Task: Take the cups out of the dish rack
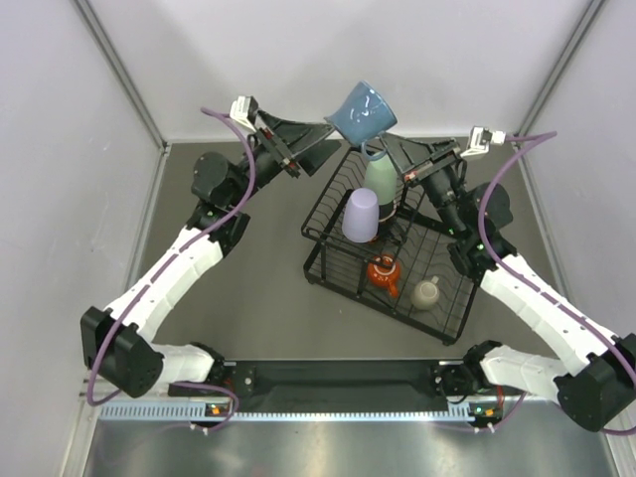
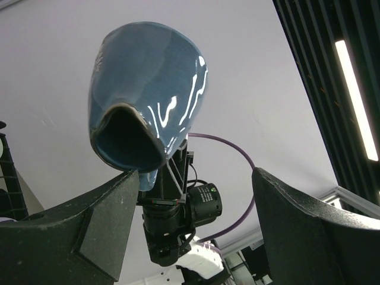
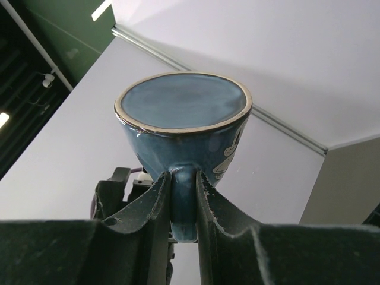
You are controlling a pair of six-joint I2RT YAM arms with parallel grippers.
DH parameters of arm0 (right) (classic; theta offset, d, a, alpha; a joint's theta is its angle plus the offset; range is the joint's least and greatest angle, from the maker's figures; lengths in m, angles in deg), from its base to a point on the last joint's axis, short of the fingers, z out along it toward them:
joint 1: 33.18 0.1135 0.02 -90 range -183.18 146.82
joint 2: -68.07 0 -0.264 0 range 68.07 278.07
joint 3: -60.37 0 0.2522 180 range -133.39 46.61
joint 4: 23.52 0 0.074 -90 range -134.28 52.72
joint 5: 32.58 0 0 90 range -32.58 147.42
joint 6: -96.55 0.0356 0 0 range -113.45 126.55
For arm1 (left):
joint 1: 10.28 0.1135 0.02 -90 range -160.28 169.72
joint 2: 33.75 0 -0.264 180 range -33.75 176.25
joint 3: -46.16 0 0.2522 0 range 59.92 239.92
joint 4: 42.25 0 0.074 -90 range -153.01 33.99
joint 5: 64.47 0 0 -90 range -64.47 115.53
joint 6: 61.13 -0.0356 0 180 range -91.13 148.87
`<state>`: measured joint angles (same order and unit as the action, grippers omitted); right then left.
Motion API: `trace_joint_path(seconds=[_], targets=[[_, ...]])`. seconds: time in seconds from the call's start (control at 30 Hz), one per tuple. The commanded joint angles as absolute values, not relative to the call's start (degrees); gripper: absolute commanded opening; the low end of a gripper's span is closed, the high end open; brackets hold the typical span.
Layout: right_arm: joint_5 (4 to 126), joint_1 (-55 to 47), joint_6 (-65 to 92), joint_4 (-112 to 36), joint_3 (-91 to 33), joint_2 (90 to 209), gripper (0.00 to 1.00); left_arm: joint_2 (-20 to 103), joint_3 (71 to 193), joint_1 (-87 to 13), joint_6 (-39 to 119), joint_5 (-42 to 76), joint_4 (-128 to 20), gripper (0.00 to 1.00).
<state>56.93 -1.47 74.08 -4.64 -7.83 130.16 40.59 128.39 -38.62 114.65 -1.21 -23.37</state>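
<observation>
A: Right gripper?
B: Clamped narrow on the handle of the blue mug, one finger on each side of it.

A: And the mug itself?
B: Up in the air, clear of the rack. Hangs over the rack's far corner in the top view. Tilted, mouth turned toward the left gripper, base toward the right wrist camera.

A: Left gripper?
B: Spread wide, holding nothing. Points at the mug from the left. One finger ends just under the mug's rim. Cannot tell whether touching or a hair apart. Other finger well off to the side of the mug.

A: Anything left in the rack?
B: Four cups. Mint tumbler at the far corner, right below the raised mug and just beside the right gripper. Lavender tumbler next to it, on the near side. Orange cup lower down, about mid-rack. Beige mug to its right, near but apart from it.

A: Rack position?
B: Sits on the dark table, turned at an angle, right of centre, closer to the right arm than the left.

A: Anything unclear on the orange cup?
B: Some dark parts on it, too small to make out.
</observation>
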Motion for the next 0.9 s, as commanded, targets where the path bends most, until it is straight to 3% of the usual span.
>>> trace_joint_path(seconds=[0.0, 0.37, 0.5, 0.87], targets=[[55.2, 0.0, 74.0, 5.9, -12.4, 129.1, 0.0, 40.9, 129.6, -39.4, 113.5, 0.1, -19.3, 0.82], [55.2, 1.4, 74.8, 7.8, -10.2, 129.1, 0.0, 42.3, 130.1, -40.1, 114.9, -0.6, -16.0, 0.78], [55.4, 1.5, 74.7, 8.0, -9.7, 129.2, 0.0, 41.7, 129.8, -40.2, 114.8, -1.0, -15.4, 0.72], [55.2, 1.5, 73.9, 8.1, -9.2, 128.7, 0.0, 38.3, 128.7, -40.3, 112.8, 0.6, -18.2, 0.74]])
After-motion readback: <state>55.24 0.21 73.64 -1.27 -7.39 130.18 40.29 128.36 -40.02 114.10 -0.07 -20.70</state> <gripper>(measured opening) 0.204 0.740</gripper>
